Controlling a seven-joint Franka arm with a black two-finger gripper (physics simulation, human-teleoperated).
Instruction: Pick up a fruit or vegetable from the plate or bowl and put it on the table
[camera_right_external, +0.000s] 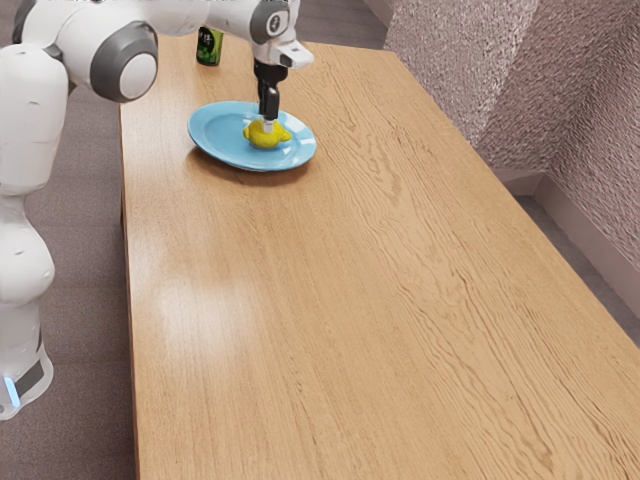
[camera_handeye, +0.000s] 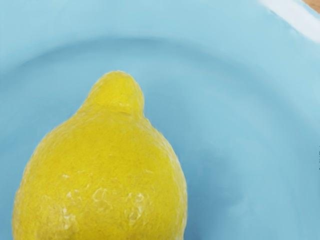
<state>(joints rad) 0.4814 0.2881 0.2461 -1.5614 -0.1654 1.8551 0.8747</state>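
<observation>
Lemon (camera_right_external: 256, 139) seen in blue plate (camera_right_external: 213, 132), gripper (camera_right_external: 268, 127) lowered at it — whether claw is wide or closed on it can't be told. Plate set on wooden table (camera_right_external: 270, 300) — dark green can (camera_right_external: 208, 48) placed near plate.

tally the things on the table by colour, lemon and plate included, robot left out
yellow: 1 (the lemon)
light blue: 1 (the plate)
green and black: 1 (the can, its top edge out of clear sight behind the arm)
total: 3
</observation>
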